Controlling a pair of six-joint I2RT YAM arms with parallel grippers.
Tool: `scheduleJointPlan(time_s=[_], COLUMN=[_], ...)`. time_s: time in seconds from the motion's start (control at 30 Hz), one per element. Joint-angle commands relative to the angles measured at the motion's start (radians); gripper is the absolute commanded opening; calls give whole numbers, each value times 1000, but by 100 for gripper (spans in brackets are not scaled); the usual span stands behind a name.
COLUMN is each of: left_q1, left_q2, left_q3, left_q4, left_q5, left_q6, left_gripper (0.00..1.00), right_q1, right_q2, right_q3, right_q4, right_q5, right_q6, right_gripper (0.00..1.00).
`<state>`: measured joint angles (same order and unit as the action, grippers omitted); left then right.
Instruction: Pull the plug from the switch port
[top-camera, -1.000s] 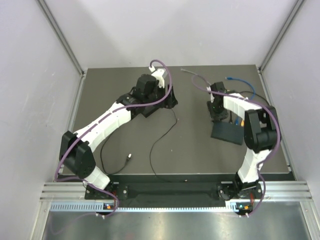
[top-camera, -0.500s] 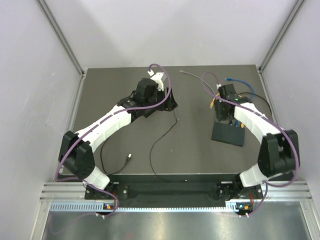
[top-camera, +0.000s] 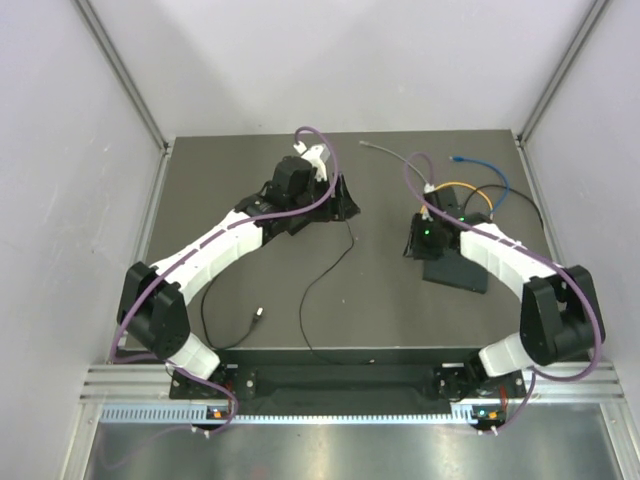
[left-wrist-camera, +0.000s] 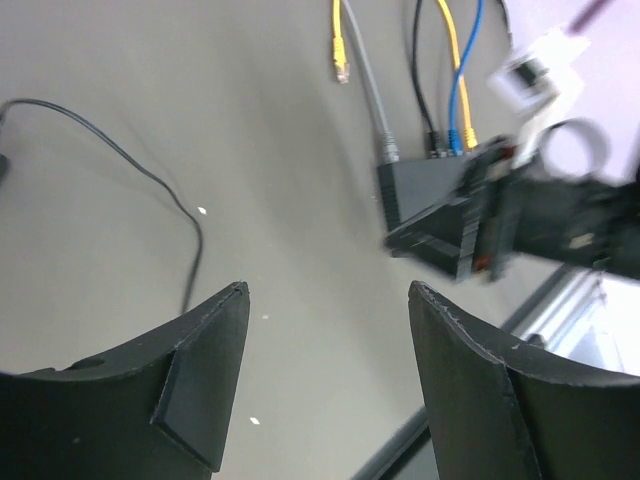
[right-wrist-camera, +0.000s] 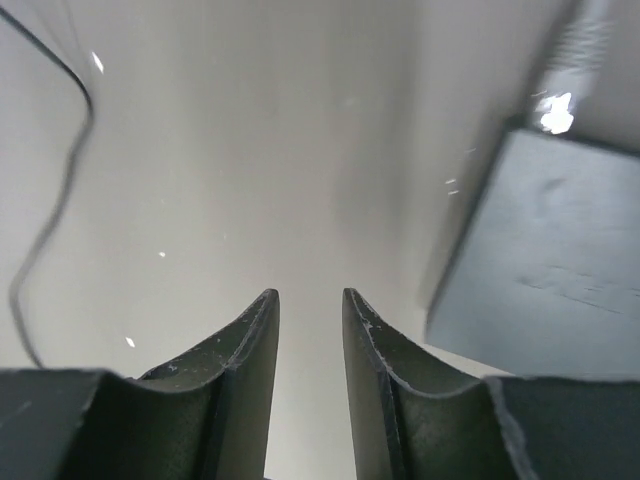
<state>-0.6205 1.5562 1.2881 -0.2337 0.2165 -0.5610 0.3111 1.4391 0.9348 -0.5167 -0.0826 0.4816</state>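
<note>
The switch (top-camera: 458, 273) is a flat black box at the right of the mat; it also shows in the left wrist view (left-wrist-camera: 420, 190) and the right wrist view (right-wrist-camera: 550, 270). Grey (left-wrist-camera: 388, 150), black, yellow and blue plugs sit in its far edge. A loose yellow plug (left-wrist-camera: 343, 68) lies on the mat beyond it. My right gripper (top-camera: 412, 241) hovers just left of the switch, its jaws a narrow gap apart and empty (right-wrist-camera: 310, 295). My left gripper (top-camera: 345, 200) is wide open and empty (left-wrist-camera: 325, 290) at mid-table, facing the switch.
A thin black cord (top-camera: 325, 270) runs from under my left gripper toward the near edge; it shows in both wrist views (left-wrist-camera: 150, 180) (right-wrist-camera: 50, 200). Orange, black and blue cables (top-camera: 480, 190) loop behind the switch. A grey cable end (top-camera: 385, 148) lies at the back.
My right gripper has moved from the plugs at the switch's far edge to its left side and higher. My left arm has barely moved.
</note>
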Motion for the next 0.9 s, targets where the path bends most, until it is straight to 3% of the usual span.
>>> scheduleJointPlan(time_s=[0.0,0.27,0.47,0.6,0.7,0.87], left_q1=[1,-4,-8,-21,-30,-48], left_q2=[11,128,274,363,393,400], left_q3=[28,161,321,416,454,445], left_q4=[56,24,-91,-179,-213,-266], left_q5=[35,81,107,147,190,253], left_q6=[-68,-62,-28,-28,-40,13], left_gripper=[70,70,70,69,69,69], right_q1=[51,33,-95,-167,-253,-268], right_q2=[44,100,-15,-176,-276,-250], right_q3=[24,3,-106,-177,-191,2], right_q4=[38,-55,-137,-193,-247,-298], right_q5=[78,303,329,369,295,222], right_q6=[15,-21,6,44,31,49], right_gripper=[32,32,33,33,34,36])
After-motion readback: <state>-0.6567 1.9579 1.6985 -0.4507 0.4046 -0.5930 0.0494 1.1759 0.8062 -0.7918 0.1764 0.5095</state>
